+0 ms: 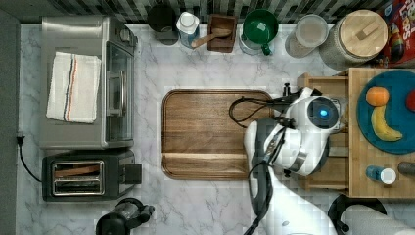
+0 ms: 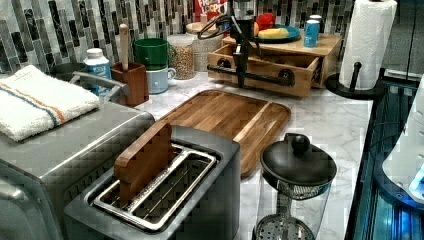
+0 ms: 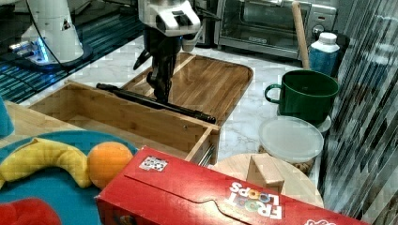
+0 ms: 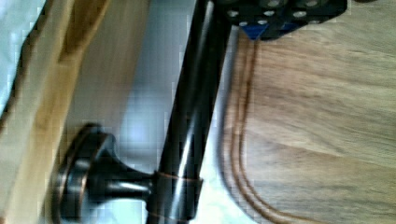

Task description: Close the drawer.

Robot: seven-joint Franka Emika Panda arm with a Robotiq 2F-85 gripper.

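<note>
The light-wood drawer stands pulled out of its pale wooden box unit, toward the brown tray. A dark metal bar handle runs along the drawer's front. My gripper points straight down at the middle of that handle, on the tray side, and looks shut with nothing between its fingers. In the wrist view the handle and its round mount run beside the drawer front. A black fingertip lies right against the bar. In the top view my arm covers most of the drawer.
The darker rounded-corner wooden tray lies on the marble counter just in front of the drawer. On the box unit sit a blue plate with fruit and a small can. Jars, a green mug, a toaster oven and a toaster line the edges.
</note>
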